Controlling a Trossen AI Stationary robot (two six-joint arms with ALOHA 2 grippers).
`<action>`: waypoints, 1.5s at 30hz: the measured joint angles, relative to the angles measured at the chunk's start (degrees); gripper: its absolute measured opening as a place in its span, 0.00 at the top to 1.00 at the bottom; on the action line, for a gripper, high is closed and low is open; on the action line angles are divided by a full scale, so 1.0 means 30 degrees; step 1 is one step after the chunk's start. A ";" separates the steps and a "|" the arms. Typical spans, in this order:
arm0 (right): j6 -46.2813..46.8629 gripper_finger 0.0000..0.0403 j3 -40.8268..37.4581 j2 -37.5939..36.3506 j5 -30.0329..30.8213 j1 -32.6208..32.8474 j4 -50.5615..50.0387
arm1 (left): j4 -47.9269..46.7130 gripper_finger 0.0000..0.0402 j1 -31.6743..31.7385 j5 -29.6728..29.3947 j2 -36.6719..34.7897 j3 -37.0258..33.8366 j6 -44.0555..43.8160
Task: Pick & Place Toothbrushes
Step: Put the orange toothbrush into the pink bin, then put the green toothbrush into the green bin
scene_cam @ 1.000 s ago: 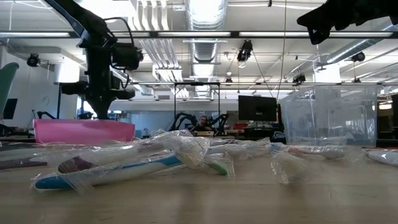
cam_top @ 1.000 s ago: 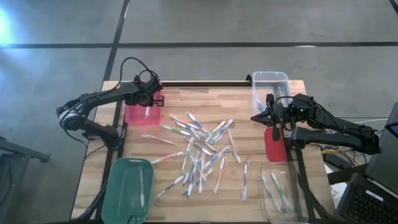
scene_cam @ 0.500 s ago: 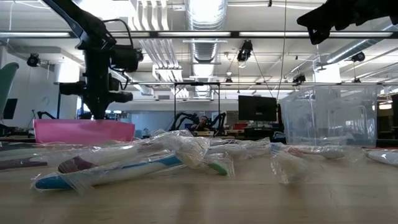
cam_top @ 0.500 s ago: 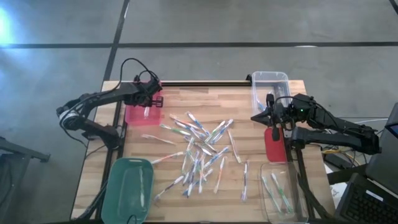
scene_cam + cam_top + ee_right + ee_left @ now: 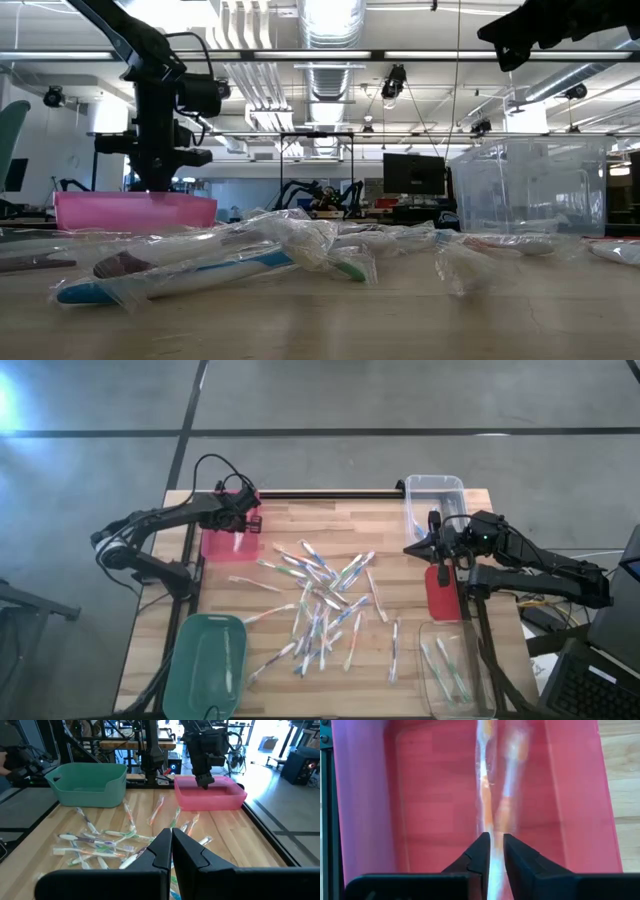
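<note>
Toothbrushes (image 5: pixel 320 605) lie scattered mid-counter, beside the pink bin (image 5: pixel 232 543).
Over that bin the left gripper (image 5: pixel 493 845) hangs, fingers slightly parted above a wrapped toothbrush (image 5: pixel 487 785) inside it; well away from the bin, the right gripper (image 5: pixel 171 842) waits, clenched, empty.

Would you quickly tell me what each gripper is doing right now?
Left gripper: slightly open over the pink bin, wrapped toothbrush below its fingers.
Right gripper: shut, empty.

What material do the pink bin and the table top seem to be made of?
The pink bin looks like smooth, slightly glossy plastic: even colour, rounded moulded edges and a soft sheen on its walls. The table top looks like pale wood with a matt finish: long plank strips and grain lines show, though it might be a laminate.
</note>
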 joint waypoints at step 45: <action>0.0013 0.98 0.0000 0.0000 0.0001 0.0004 0.0000 | -0.1713 0.79 -0.4894 0.3426 -0.0058 0.6575 0.1623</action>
